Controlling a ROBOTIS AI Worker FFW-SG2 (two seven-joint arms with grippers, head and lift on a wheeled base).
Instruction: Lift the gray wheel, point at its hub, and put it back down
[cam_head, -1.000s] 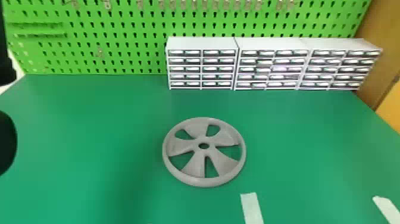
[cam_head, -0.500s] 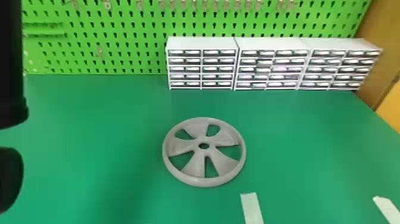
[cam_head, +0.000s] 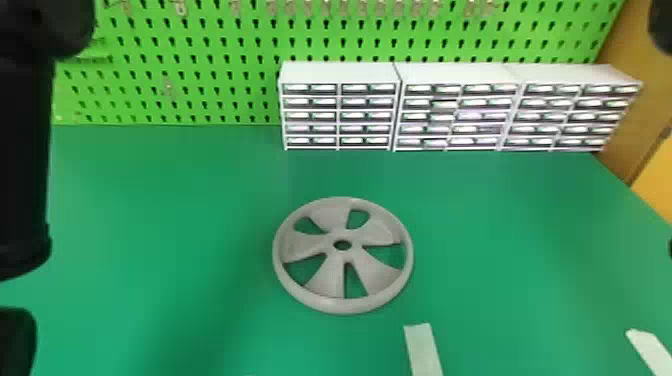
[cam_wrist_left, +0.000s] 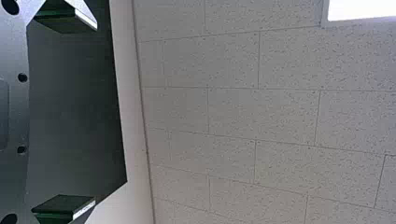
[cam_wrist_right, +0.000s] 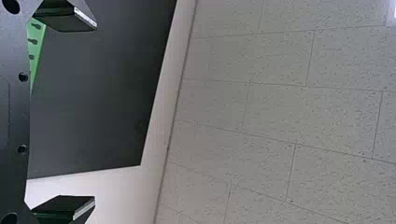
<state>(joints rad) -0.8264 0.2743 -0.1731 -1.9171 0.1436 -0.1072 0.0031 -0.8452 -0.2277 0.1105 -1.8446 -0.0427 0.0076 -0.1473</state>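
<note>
Compared with the earlier frames, we see more of the left arm (cam_head: 25, 150) along the head view's left edge: its black shape has come farther in. Black parts of the right arm (cam_head: 662, 25) have also come in at the right edge. The gray wheel (cam_head: 327, 305) has stayed where it was, on the table (cam_head: 175, 200) near the middle of our head view.

We see it lying flat, its open face and hub (cam_head: 343, 256) turned up; being round, it runs equally long every way, its blades fanning out to the rim.

Our left gripper (cam_wrist_left: 93, 113) and right gripper (cam_wrist_right: 93, 113) both have their fingers spread wide, and their wrist views look toward the ceiling (cam_wrist_left: 280, 116).

Around the wheel, we find one tape strip (cam_head: 423, 350) close on the near side and another (cam_head: 648, 350) well off to the right. White drawer units (cam_head: 345, 72) stand beyond it, before the green pegboard (cam_head: 200, 66), well apart from the wheel.
</note>
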